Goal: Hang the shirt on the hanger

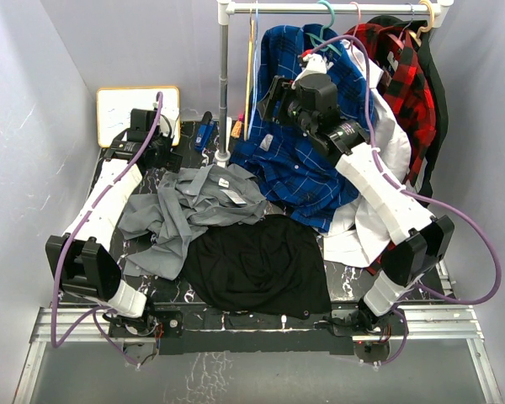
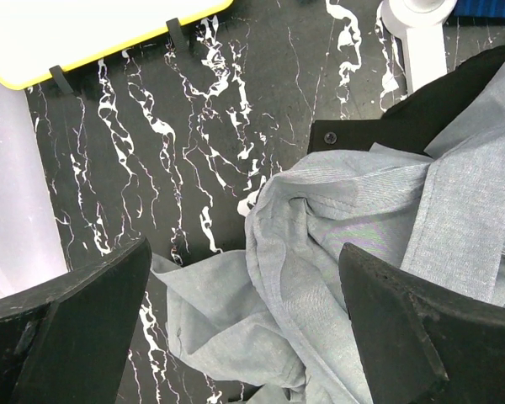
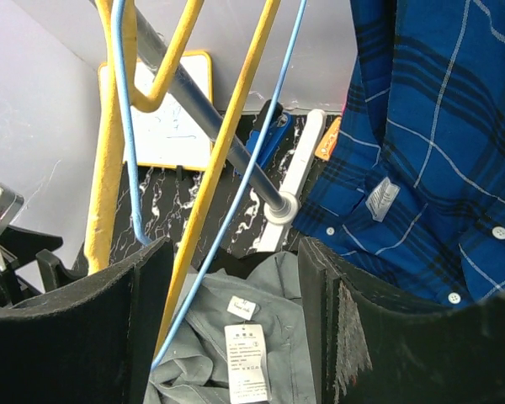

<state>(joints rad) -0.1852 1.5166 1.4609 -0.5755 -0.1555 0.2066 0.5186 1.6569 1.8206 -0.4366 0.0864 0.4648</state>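
Observation:
The grey shirt (image 1: 194,206) lies crumpled on the black marbled table, collar and white label facing up. My left gripper (image 1: 167,158) hovers open over the shirt's left edge. In the left wrist view its fingers (image 2: 244,248) stand wide apart above folds of the shirt (image 2: 337,210), gripping nothing. My right gripper (image 1: 265,105) is raised at the rack. The thin light-blue hanger (image 3: 261,126) hangs there. Its wire crosses the gap of the right gripper (image 3: 236,252), close to the left finger and clear of the right one. The shirt (image 3: 278,337) shows below.
A yellow hanger (image 3: 224,151) hangs beside the blue wire, also inside the gap. The rack pole (image 1: 225,84) stands mid-table. A blue plaid shirt (image 1: 303,160) and a red plaid one (image 1: 404,76) hang right. A black cloth (image 1: 252,261) lies in front, a whiteboard (image 1: 135,109) back left.

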